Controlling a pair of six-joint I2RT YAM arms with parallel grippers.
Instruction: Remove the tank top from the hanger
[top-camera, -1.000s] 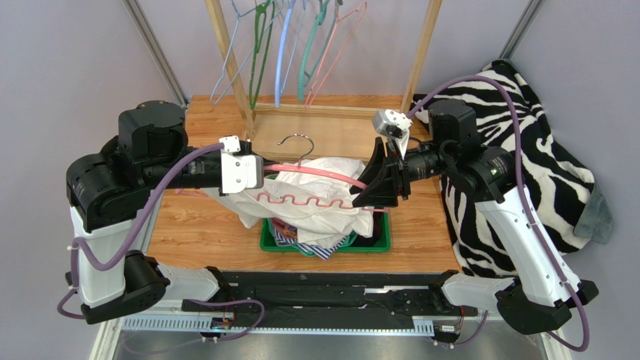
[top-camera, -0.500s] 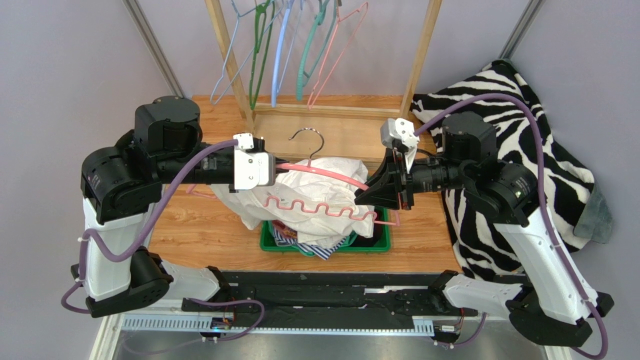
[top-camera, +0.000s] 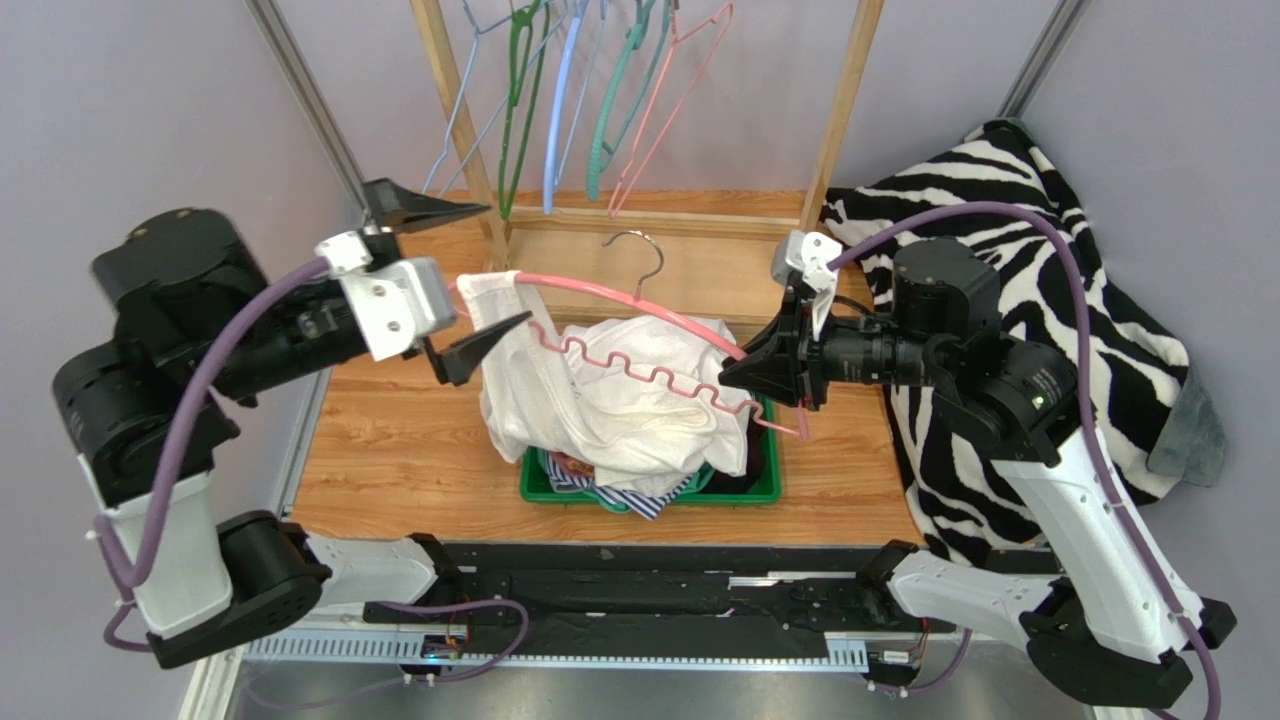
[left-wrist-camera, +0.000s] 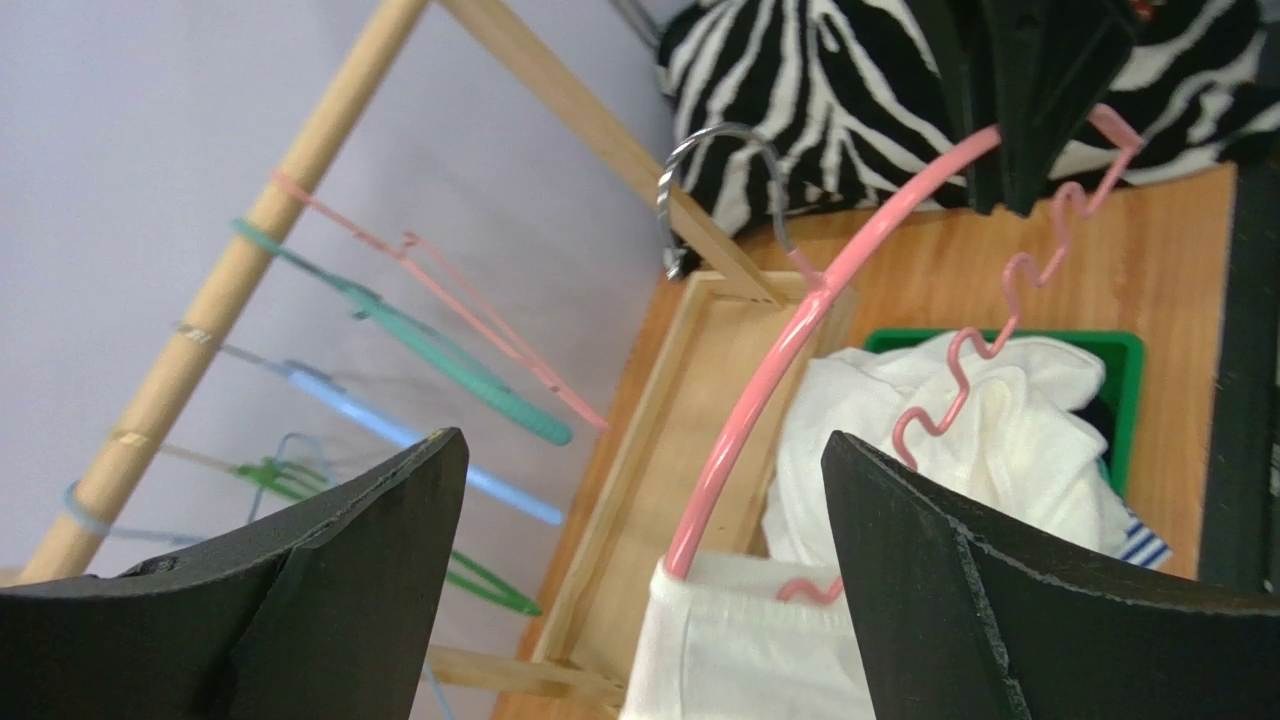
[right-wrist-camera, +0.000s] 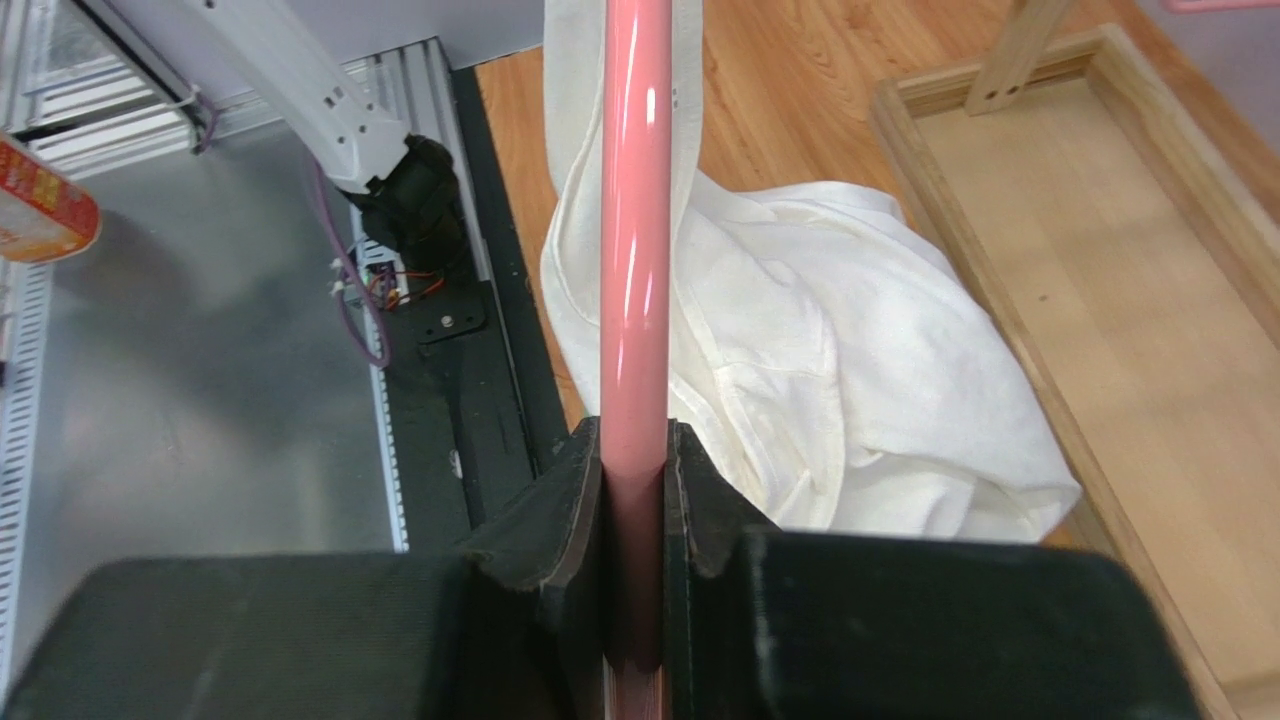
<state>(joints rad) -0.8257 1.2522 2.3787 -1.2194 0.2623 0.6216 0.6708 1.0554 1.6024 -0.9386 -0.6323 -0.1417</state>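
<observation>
A pink hanger (top-camera: 601, 296) with a metal hook hangs slanted over the table, its left end higher. The white tank top (top-camera: 601, 398) has one strap around that left end (left-wrist-camera: 751, 645) and droops in a bunch into the bin below. My right gripper (top-camera: 747, 375) is shut on the hanger's right arm; in the right wrist view the pink bar (right-wrist-camera: 634, 225) is pinched between the jaws (right-wrist-camera: 634, 450). My left gripper (top-camera: 507, 264) stands wide open astride the left end, touching neither hanger (left-wrist-camera: 781, 360) nor cloth.
A green bin (top-camera: 759, 483) under the tank top holds a striped garment (top-camera: 624, 492). Behind stands a wooden rack (top-camera: 842, 105) with several coloured hangers (top-camera: 571, 90). A zebra-print cloth (top-camera: 1052, 270) lies at the right, behind my right arm.
My left gripper has opened, let go at the hanger's left end and drawn back to the left. That end has risen. My right gripper keeps its hold.
</observation>
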